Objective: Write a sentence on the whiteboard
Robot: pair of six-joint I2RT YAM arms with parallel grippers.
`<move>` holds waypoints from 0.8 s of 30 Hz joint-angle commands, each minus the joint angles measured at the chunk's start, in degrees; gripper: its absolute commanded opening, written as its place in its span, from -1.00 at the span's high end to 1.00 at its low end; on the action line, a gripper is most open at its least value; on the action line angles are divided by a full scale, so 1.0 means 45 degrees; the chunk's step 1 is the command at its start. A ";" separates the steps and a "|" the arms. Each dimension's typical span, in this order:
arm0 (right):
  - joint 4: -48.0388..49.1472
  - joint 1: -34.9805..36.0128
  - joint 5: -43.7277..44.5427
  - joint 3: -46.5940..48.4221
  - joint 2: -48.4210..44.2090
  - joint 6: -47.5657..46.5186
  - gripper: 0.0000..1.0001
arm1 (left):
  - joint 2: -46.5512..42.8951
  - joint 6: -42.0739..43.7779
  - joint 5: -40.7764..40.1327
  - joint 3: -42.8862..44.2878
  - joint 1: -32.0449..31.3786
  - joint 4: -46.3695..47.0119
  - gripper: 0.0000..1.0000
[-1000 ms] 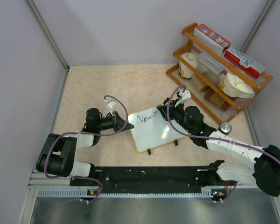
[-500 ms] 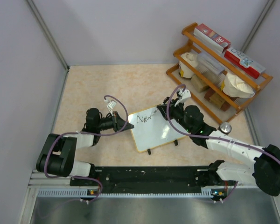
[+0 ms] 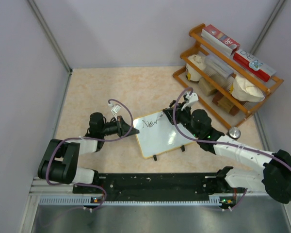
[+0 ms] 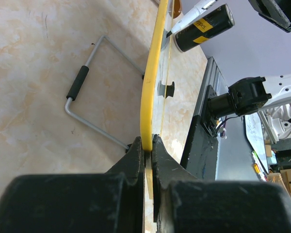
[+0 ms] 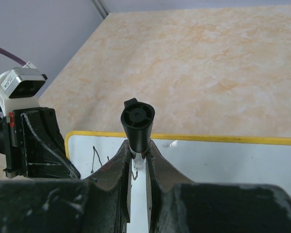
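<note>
The whiteboard (image 3: 165, 138) stands tilted on two black feet, with a yellowish frame and "New" written at its upper left. My left gripper (image 3: 134, 131) is shut on the board's left edge; in the left wrist view the jaws (image 4: 149, 145) pinch the yellow frame (image 4: 153, 73). My right gripper (image 3: 170, 116) is shut on a marker (image 5: 137, 119) with a white barrel and black end cap. Its tip touches the board just right of the writing (image 4: 191, 12). The board (image 5: 223, 160) lies below the right gripper (image 5: 138, 150).
A wire stand (image 4: 87, 73) with a black sleeve lies on the table behind the board. A wooden shelf (image 3: 228, 73) with boxes and bags stands at the back right. A small silver round object (image 3: 234, 132) sits near the right arm. Grey walls enclose the table.
</note>
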 commanded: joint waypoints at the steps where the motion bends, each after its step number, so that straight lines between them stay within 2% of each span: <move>1: 0.0088 -0.0172 -0.0024 0.0609 -0.0422 0.0044 1.00 | 0.0067 0.0547 0.0854 0.0006 -0.0123 0.0288 1.00; 10: -0.0516 -0.0192 -0.0122 0.0218 -0.2687 0.0220 1.00 | 0.0086 0.0527 0.0874 0.0006 -0.0123 0.0308 1.00; 18: -0.1280 -0.0465 -0.0200 -0.0172 -0.3353 0.0122 1.00 | 0.0028 0.0547 0.0854 -0.0013 -0.0123 0.0308 1.00; 24: -0.1611 -0.1577 -0.1253 -0.0699 -0.3627 0.0766 1.00 | 0.0028 0.0547 0.0854 -0.0013 -0.0123 0.0308 1.00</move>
